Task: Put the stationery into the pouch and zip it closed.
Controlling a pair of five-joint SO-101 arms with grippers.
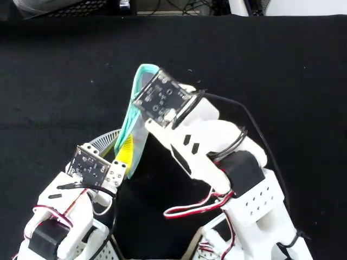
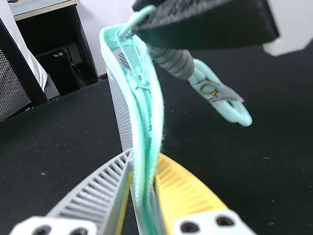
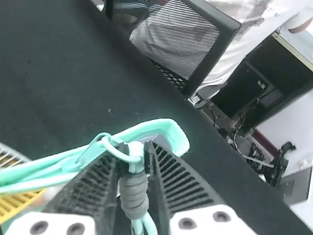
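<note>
The mint-green pouch (image 1: 132,116) is held up off the black table, standing on edge between both arms. My left gripper (image 2: 144,164), with one grey and one yellow finger, is shut on the pouch's near end. My right gripper (image 3: 131,152), with black fingers, is shut on the zipper pull (image 3: 117,146) at the pouch's far end (image 1: 146,70). A grey cord (image 2: 171,58) and a mint tag (image 2: 220,95) hang from the pull. The zip line (image 2: 142,93) is still open at the far end, past the slider. The pouch's inside is hidden.
Black cloth (image 1: 282,81) covers the table all around the arms. Beyond the far edge stand a black mesh chair (image 3: 186,44) and a dark desk (image 2: 54,54). The right arm's cable (image 1: 190,208) loops near its base.
</note>
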